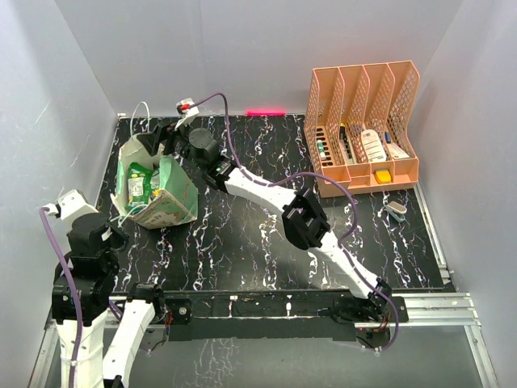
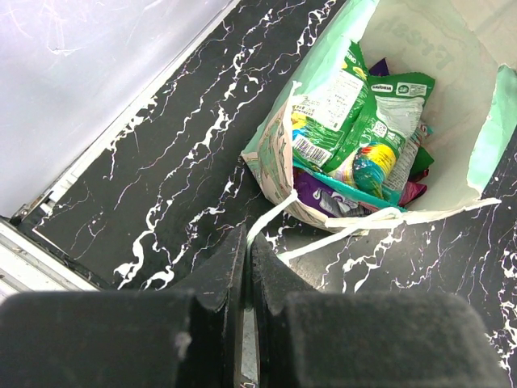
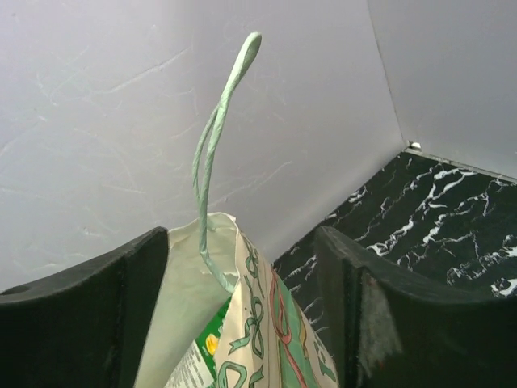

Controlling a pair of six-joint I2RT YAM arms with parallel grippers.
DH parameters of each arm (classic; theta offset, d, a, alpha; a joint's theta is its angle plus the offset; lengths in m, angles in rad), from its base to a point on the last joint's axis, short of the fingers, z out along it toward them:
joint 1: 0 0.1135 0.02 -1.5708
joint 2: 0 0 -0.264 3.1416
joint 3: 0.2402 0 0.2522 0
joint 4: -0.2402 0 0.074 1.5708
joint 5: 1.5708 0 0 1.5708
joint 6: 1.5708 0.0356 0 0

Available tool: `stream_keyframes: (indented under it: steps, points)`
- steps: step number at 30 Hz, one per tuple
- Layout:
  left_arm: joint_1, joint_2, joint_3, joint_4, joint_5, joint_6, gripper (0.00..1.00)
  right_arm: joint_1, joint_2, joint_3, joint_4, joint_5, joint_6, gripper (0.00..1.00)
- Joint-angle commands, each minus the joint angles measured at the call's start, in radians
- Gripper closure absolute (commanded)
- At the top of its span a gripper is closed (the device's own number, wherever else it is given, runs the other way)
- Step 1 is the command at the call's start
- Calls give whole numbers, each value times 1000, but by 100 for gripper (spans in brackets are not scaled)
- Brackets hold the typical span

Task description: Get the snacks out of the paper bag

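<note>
The mint-green paper bag (image 1: 174,198) lies tilted at the back left of the table, its mouth open. Several snacks sit inside it: green packets (image 2: 355,105) on top and a purple one (image 2: 323,196) beneath. They also show in the top view (image 1: 139,184). My left gripper (image 2: 249,234) is shut at the front of the bag, and the white string handle (image 2: 347,230) runs in between its tips. My right gripper (image 3: 241,242) is open over the bag's far upper rim (image 3: 266,323). One finger stands on each side of the rim and its raised handle (image 3: 214,137).
A peach mesh organizer (image 1: 363,89) with small bottles and boxes stands at the back right. A small pale object (image 1: 396,212) lies in front of it. White walls close in the table's left, back and right sides. The right arm (image 1: 303,218) stretches diagonally across the middle.
</note>
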State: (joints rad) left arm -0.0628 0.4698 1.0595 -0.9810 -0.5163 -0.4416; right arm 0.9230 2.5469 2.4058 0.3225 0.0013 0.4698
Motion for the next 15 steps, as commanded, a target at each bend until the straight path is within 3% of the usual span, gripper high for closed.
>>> stream_keyframes:
  steps: [1,6,10,15]
  points:
    - [-2,18,41,14,-47,14,100,3,16,109,189,53,-38,36]
    - [-2,43,58,36,-36,21,100,-4,22,134,201,64,-48,91]
    - [-2,71,81,53,-17,28,100,-4,-131,-65,226,140,-89,93]
    - [-2,118,112,110,85,35,92,-4,-443,-470,260,248,-145,93]
